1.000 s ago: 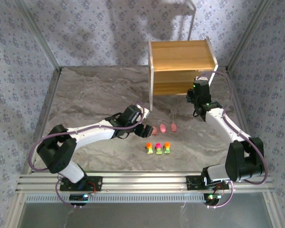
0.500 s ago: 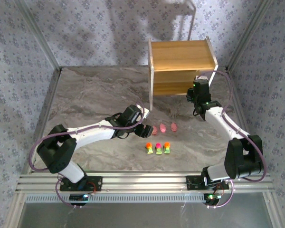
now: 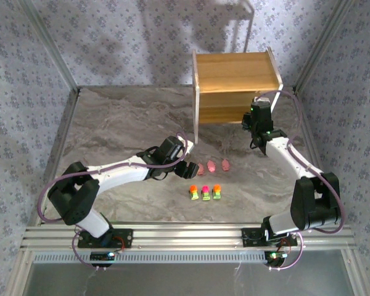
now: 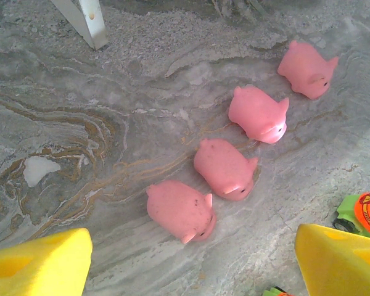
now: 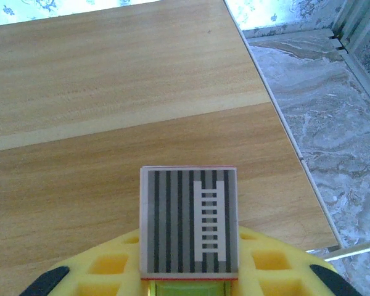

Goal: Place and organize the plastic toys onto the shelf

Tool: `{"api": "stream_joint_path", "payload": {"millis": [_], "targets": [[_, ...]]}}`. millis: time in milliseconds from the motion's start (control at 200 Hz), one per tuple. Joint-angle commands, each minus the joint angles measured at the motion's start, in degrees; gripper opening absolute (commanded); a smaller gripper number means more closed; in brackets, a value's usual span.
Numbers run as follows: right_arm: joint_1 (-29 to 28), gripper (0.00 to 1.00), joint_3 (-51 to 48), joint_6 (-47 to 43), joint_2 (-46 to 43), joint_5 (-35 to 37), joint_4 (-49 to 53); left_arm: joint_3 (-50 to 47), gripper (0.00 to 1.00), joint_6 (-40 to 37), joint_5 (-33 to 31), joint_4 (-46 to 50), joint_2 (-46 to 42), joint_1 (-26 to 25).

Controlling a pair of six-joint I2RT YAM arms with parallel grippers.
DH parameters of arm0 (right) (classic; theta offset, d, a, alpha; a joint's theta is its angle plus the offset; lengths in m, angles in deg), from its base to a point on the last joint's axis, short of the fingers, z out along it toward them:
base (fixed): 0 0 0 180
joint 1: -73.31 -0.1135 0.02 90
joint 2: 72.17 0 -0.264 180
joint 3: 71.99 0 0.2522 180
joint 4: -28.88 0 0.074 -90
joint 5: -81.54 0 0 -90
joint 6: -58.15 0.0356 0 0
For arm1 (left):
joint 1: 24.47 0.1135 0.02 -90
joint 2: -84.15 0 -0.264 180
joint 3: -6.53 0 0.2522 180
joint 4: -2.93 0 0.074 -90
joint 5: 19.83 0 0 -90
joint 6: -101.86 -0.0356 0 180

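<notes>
While the right hand (image 5: pixel 189 274) was closed on a grey-topped blocky toy (image 5: pixel 189 222), it held that toy just above a wooden board of the shelf (image 3: pixel 237 71), near the board's right edge, presumably so that the piece could be set down squarely. Which tier lay beneath could not be told. Its yellow fingers (image 5: pixel 271 265) clasped the toy by the sides, leaving the striped top free. The left hand (image 4: pixel 191 253) hovered low over the marbled surface (image 3: pixel 123 123), fingers spread wide with nothing between them. It faced a diagonal row of four pink pigs (image 4: pixel 224 168), the nearest pig (image 4: pixel 180 209) just ahead, a pose that suited a pick from above. Three more blocky toys (image 3: pixel 205 192) stood side by side on the surface, nearer the arm bases than the pigs and well apart from the shelf. Judged from this layout, most of the sorting was not yet done.
</notes>
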Motion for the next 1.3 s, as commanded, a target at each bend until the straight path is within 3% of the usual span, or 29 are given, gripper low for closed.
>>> {"api": "stream_joint_path", "payload": {"millis": [0,610,1299], "targets": [[0.38,0.26,1.68,0.64,0.3,1.26,-1.31,1.94,0.85,-0.25,-0.3,0.94,0.61,-0.37],[0.57,0.27,2.6,0.6,2.51,1.65,-1.21,2.02,0.86,-0.24,-0.23,1.12,0.62,-0.41],[0.48,0.41,4.34,-0.19,3.09,1.87,0.91,2.11,0.85,-0.24,-0.48,1.3,0.36,-0.35]]}}
